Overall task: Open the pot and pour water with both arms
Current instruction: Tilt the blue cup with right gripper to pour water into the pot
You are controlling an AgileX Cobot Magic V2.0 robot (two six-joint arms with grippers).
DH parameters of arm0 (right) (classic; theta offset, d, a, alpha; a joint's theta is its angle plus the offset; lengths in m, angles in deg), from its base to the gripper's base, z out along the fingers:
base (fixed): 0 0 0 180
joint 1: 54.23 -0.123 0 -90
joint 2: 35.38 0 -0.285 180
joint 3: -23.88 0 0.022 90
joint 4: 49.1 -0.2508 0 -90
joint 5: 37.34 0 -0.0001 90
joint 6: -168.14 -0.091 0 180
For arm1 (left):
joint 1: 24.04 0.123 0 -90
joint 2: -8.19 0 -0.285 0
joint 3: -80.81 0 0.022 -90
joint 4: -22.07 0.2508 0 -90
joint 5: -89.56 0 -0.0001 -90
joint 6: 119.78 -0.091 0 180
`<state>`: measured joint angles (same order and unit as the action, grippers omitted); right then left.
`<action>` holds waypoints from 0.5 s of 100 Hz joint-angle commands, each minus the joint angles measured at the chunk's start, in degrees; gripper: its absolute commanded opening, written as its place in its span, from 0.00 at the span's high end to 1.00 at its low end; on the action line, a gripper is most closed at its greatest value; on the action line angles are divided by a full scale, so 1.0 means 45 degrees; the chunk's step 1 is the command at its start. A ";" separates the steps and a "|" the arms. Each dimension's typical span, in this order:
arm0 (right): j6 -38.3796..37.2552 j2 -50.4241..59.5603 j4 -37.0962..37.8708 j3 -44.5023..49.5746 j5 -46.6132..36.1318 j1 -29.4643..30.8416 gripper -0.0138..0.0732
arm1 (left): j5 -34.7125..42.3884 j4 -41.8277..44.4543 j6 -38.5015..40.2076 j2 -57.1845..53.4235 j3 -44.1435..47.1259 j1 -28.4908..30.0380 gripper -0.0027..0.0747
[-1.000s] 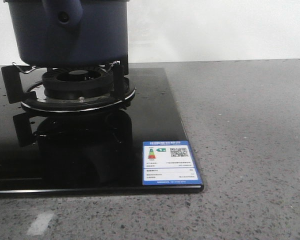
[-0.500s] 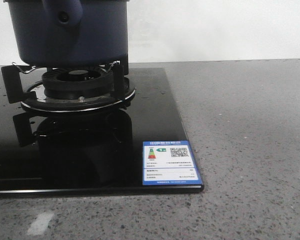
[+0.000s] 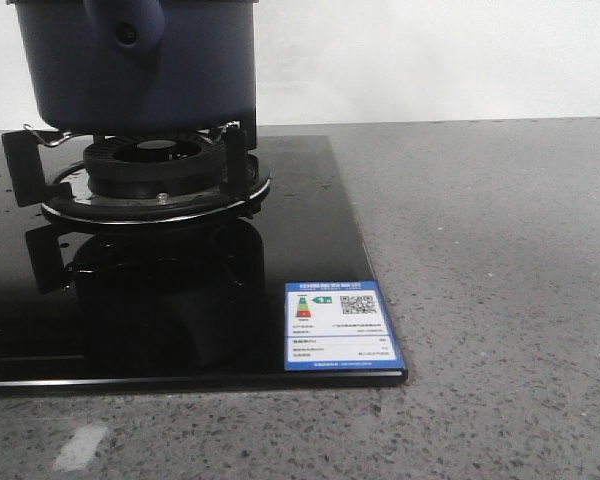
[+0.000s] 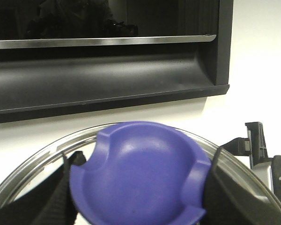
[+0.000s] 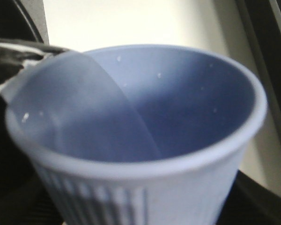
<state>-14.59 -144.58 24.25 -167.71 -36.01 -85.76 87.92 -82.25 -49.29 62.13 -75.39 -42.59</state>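
Front view first: the large round dark navy-blue pot (image 3: 140, 65) sits on the black metal burner grate (image 3: 145, 180) of the glossy black glass hob (image 3: 310, 250), its stubby handle with the small hole turned toward the camera. The pot's top is cut off by the picture's upper edge, so its rim and any lid are out of sight. A blue-and-white energy label (image 3: 342, 326) lies at the hob's near corner, on the side away from the pot. Beyond that corner the speckled grey stone counter (image 3: 490, 260) spreads wide and bare to the white wall. Neither arm shows in this view.

Left wrist view gives what the front cannot: a rounded purple-blue knob (image 4: 138, 173) on a glass lid with a silvery rim (image 4: 44, 154), seen close. The left hand (image 4: 138, 187) has its dark fingers (image 4: 232, 187) pressed against the knob on both sides, clenched on it. Behind stands a black range hood (image 4: 107, 70) against the wall. Whether the lid rests on the pot cannot be told.

Right wrist view is filled by a light-blue ribbed plastic cup (image 5: 136, 140), blurred from nearness, with clear water inside, its surface slanting. The right hand's dark fingers show only at the picture's lower edge, on both sides of the cup, so its grip cannot be told.
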 commanded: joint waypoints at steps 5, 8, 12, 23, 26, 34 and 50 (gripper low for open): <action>-0.0032 0.0699 0.1184 -0.0554 -0.0543 0.0000 0.43 | -0.0372 -0.0554 0.0058 -0.0146 -0.0431 -0.0051 0.64; -0.0032 0.0699 0.1377 -0.0554 -0.0543 0.0000 0.43 | -0.0372 -0.0554 0.0058 -0.0146 -0.0431 -0.0051 0.64; -0.0032 0.0699 0.1813 -0.0601 -0.0543 0.0000 0.43 | -0.0372 -0.0554 0.0058 -0.0146 -0.0431 -0.0051 0.64; -0.0032 0.0699 0.3063 -0.0816 -0.0543 0.0000 0.43 | -0.0372 -0.0554 0.0058 -0.0146 -0.0431 -0.0051 0.64; -0.0032 0.0699 0.3354 -0.0907 -0.0453 0.0000 0.43 | -0.0372 -0.0554 0.0058 -0.0146 -0.0431 -0.0051 0.64; -0.0032 0.0699 0.3502 -0.1203 -0.0221 0.0000 0.43 | -0.0372 -0.0554 0.0058 -0.0146 -0.0431 -0.0051 0.64; -0.0032 0.0699 0.5754 -0.1772 -0.0170 0.0028 0.43 | -0.0372 -0.0554 0.0058 -0.0146 -0.0431 -0.0051 0.64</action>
<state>-14.59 -144.58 42.99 -172.19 -37.34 -85.76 87.92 -82.25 -49.29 62.13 -75.39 -42.59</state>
